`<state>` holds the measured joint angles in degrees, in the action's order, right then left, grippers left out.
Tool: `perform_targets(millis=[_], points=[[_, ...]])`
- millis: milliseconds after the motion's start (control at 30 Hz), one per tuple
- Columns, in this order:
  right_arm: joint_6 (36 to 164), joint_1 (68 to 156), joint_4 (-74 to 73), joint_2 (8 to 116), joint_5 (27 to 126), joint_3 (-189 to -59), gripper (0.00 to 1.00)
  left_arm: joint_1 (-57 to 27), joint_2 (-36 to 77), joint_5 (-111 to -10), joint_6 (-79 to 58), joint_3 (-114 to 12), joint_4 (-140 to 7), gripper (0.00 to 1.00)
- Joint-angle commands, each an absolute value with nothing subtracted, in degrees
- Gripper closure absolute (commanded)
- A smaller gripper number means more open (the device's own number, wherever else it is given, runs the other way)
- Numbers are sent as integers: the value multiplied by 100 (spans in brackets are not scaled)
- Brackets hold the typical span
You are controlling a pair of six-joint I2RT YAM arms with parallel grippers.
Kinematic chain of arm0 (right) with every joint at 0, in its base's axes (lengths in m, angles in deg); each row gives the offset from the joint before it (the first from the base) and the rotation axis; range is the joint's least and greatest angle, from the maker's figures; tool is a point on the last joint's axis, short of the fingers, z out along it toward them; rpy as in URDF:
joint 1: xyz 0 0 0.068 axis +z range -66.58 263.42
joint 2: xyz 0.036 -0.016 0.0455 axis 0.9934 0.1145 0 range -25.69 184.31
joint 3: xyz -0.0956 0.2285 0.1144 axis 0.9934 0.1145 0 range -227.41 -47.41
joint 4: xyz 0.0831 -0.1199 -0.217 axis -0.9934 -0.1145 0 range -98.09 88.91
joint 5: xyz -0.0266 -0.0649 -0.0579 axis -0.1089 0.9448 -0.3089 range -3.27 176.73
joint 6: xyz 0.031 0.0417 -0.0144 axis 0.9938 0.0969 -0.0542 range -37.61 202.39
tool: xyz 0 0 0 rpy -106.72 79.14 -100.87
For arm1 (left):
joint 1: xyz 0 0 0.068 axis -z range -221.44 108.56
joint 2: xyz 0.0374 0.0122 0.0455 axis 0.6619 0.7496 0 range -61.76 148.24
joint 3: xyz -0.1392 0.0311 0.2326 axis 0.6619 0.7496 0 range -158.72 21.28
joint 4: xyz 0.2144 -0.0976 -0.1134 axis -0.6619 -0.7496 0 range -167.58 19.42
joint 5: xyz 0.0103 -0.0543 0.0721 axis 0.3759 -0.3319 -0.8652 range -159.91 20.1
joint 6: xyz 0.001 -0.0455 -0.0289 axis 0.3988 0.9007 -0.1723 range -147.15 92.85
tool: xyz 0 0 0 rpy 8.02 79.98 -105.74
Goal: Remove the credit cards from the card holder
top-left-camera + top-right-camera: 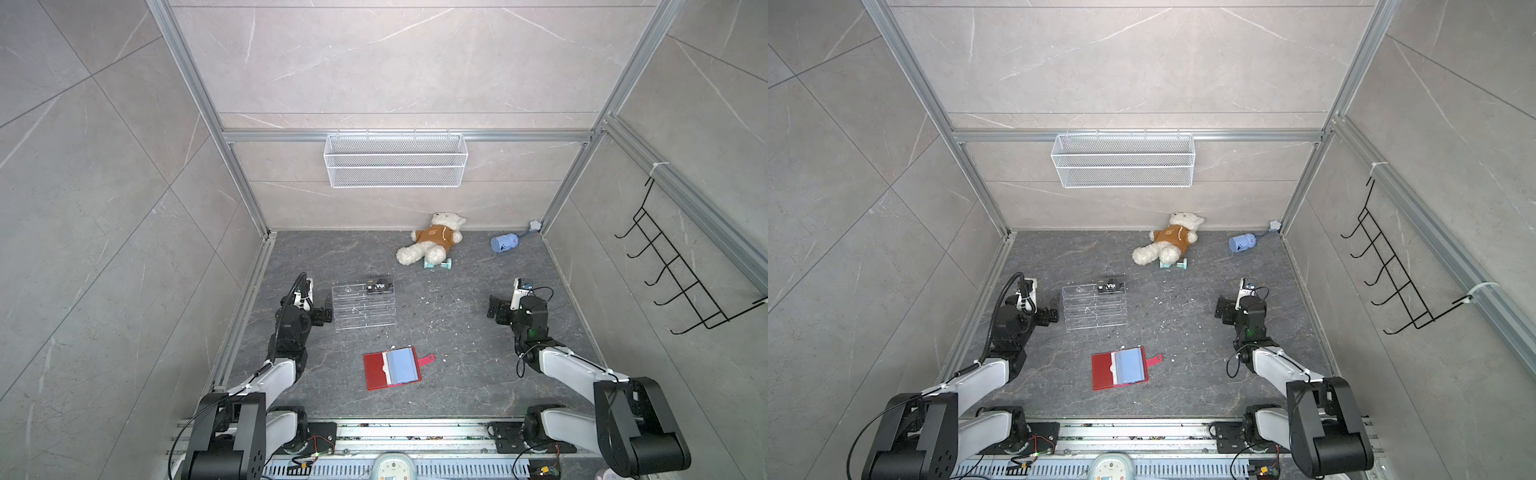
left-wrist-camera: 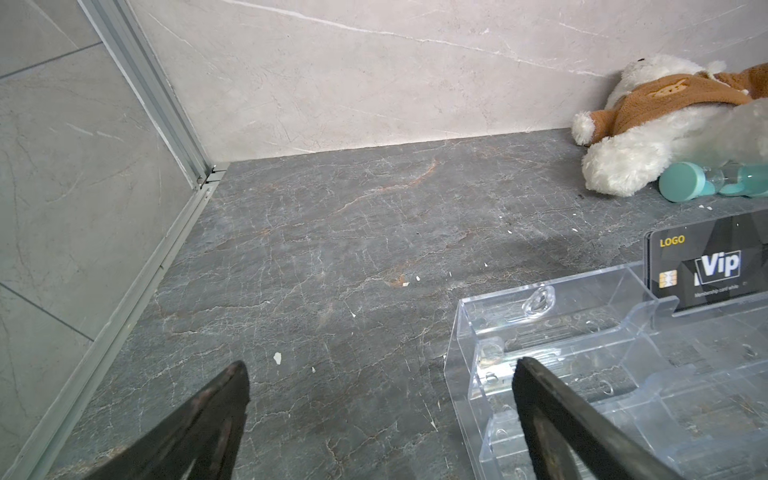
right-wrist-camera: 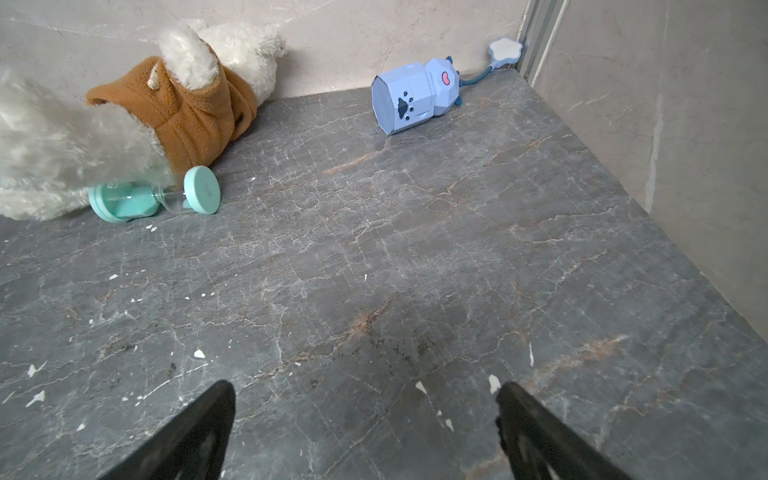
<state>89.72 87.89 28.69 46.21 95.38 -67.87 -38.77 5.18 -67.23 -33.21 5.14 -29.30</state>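
The card holder (image 1: 376, 372) (image 1: 1104, 371) lies open and flat near the front middle of the dark floor. It is red, with pale blue sleeves and its snap tab pointing right. Black credit cards, the front one marked "Vip" (image 1: 379, 286) (image 1: 1110, 286) (image 2: 706, 266), stand in the top tier of a clear acrylic rack (image 1: 363, 309) (image 1: 1094, 309) (image 2: 615, 357). My left gripper (image 1: 327, 311) (image 1: 1054, 306) (image 2: 380, 374) hangs open and empty at the rack's left edge. My right gripper (image 1: 494, 308) (image 1: 1222, 308) (image 3: 365, 395) is open and empty over bare floor on the right. Both are well behind the card holder.
A white teddy bear in a brown hoodie (image 1: 432, 241) (image 3: 178, 108) lies at the back, with a teal sand timer (image 1: 437, 263) (image 3: 153, 199) against it. A blue toy (image 1: 504, 243) (image 3: 415, 97) lies at the back right. A wire basket (image 1: 395, 160) hangs on the back wall and a black hook rack (image 1: 673, 270) on the right wall.
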Motion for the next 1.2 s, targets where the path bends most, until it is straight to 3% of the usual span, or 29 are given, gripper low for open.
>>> perform_targets(millis=[0,633,1167], points=[[8757,8759,4094,4841,9684,-6559,0,-3893,410,-6553,-3533,654,-2570,0],[8751,8662,6221,6136,9885,-6196,0,-4214,1708,-6163,-3361,914,-1355,0],[8805,8611,5780,6132,9941,-6409,0,-4631,2357,-5876,-3011,332,-1744,0]])
